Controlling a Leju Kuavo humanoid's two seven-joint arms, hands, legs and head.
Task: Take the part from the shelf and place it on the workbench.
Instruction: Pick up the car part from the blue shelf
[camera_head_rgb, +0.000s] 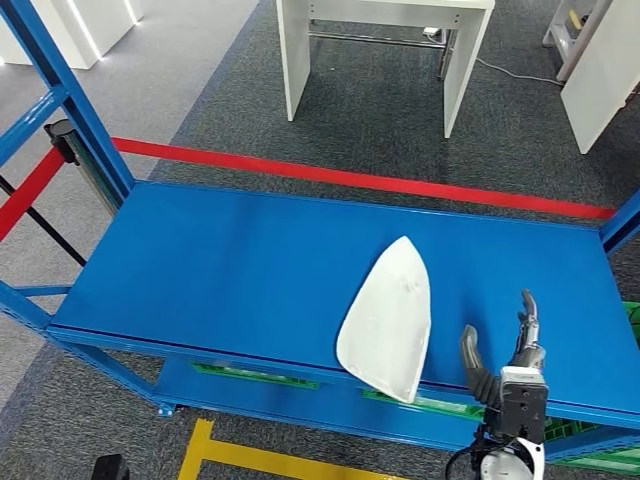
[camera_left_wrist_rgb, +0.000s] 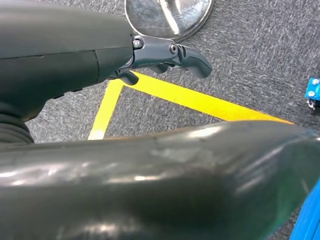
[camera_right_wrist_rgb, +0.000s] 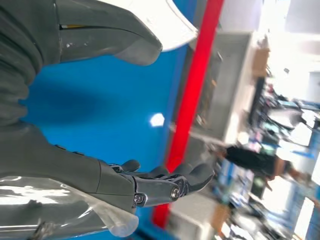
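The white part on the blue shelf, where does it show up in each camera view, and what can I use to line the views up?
Head view: the white part lies on the blue shelf, right of centre, overhanging the front edge, left of the right hand.
Left wrist view: not in it; the left hand hangs over grey floor with yellow tape.
Right wrist view: a white edge beyond the thumb.
Shared landmark: the red barrier belt.

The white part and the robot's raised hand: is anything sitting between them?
Nothing: the head view shows bare blue shelf between the white part and the right hand.
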